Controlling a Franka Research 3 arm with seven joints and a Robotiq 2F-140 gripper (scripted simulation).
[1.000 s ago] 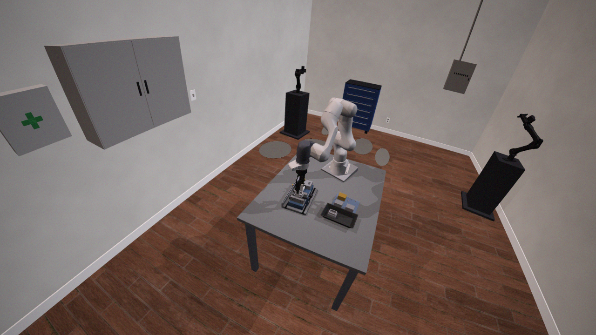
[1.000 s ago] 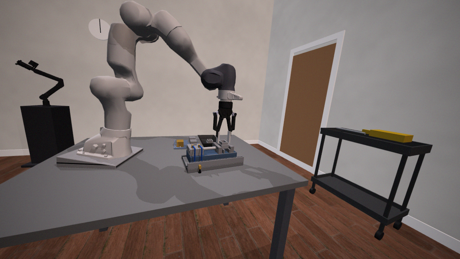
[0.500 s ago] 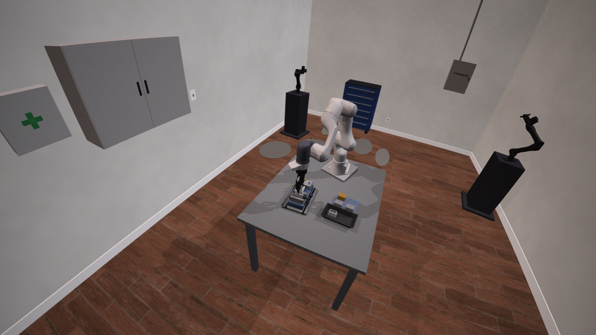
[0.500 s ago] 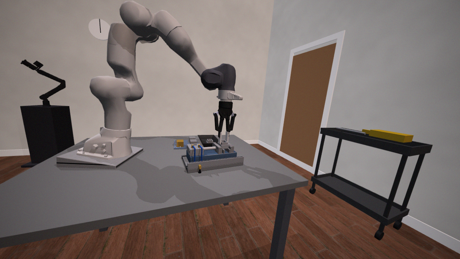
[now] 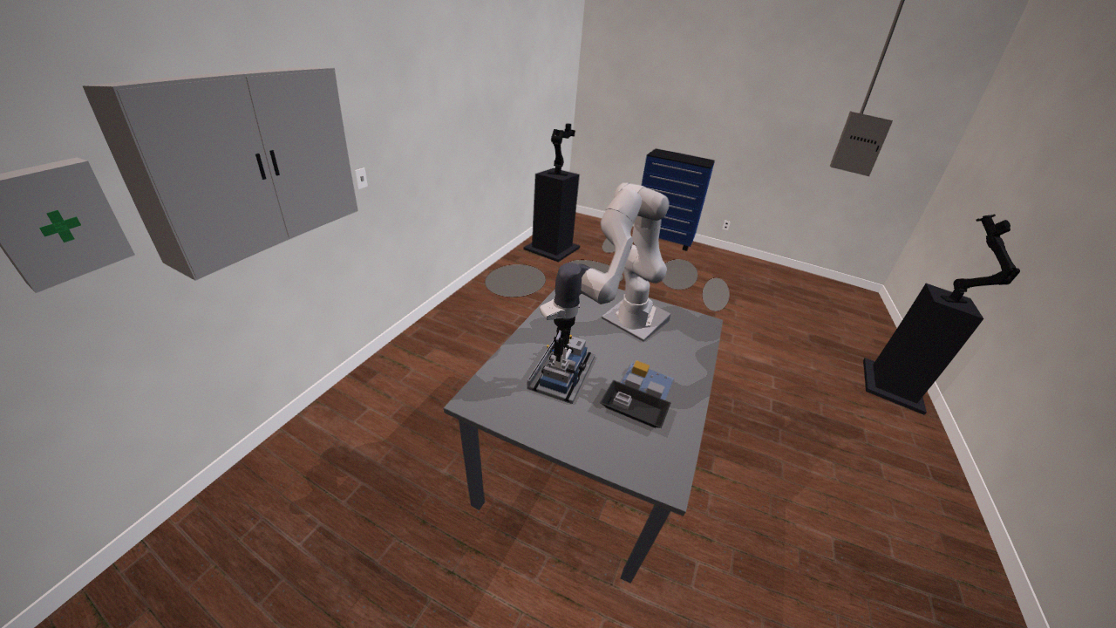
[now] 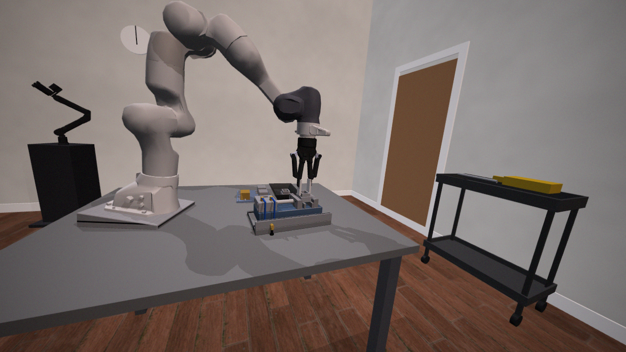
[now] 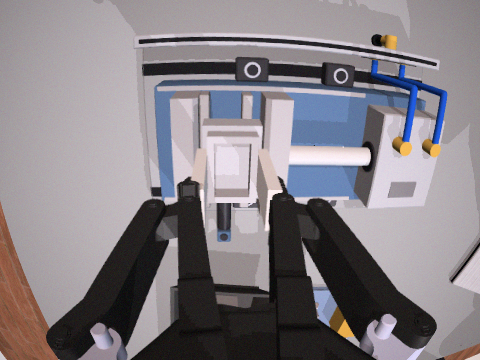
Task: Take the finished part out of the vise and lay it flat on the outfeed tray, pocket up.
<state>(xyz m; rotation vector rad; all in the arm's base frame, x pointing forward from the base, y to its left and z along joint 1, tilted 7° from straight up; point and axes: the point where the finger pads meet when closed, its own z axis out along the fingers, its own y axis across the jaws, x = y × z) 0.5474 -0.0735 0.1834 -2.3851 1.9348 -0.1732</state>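
While clamped, gripper (image 7: 232, 179) pinches finished part (image 7: 231, 166).

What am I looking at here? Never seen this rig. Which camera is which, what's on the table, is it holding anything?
One white robot arm bolted to a grey table. The top view looks down from a ceiling corner, the exterior view from beside the table, the wrist view along the black gripper. On the table: a blue vise and a dark outfeed tray that already has a small pale block in it. The gripper is closed on the pale finished part, which sits between the vise jaws.
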